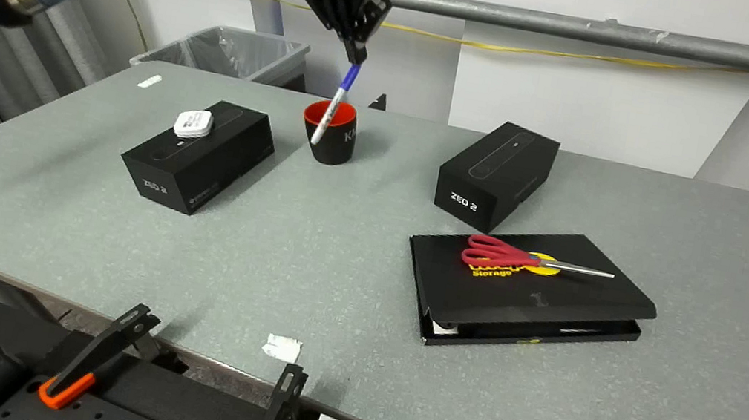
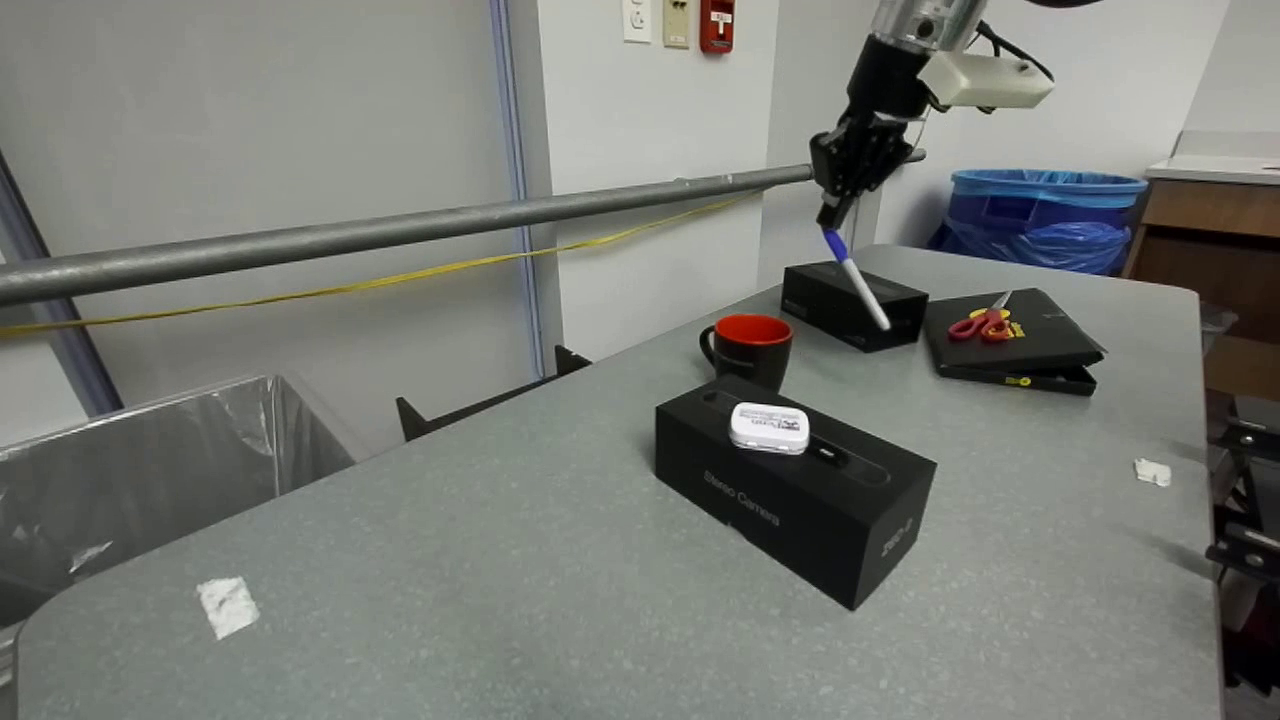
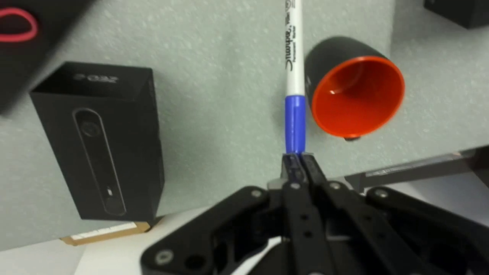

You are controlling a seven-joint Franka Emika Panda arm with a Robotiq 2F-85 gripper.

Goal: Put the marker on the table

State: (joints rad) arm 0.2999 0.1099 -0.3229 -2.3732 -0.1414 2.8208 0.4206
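The marker, white with a blue cap, hangs tilted in the air above the table [image 1: 336, 264]. It shows in both exterior views [image 1: 337, 97] [image 2: 857, 280] and in the wrist view [image 3: 295, 76], where its far end is cut off by the frame. My gripper [image 3: 299, 156] is shut on the blue cap's end; it also shows in both exterior views [image 1: 355, 55] [image 2: 830, 218]. A black mug with a red inside [image 1: 338, 148] stands on the table. In an exterior view the marker overlaps it, but in the wrist view the marker is beside the mug [image 3: 359, 97].
A black box [image 1: 497, 173] stands near the table's back edge. Another black box [image 2: 790, 490] carries a white tin [image 2: 769, 428]. A black folder-like case [image 1: 525, 301] holds red scissors [image 1: 499, 254] on top. A lined bin [image 2: 190, 480] stands beyond the table edge.
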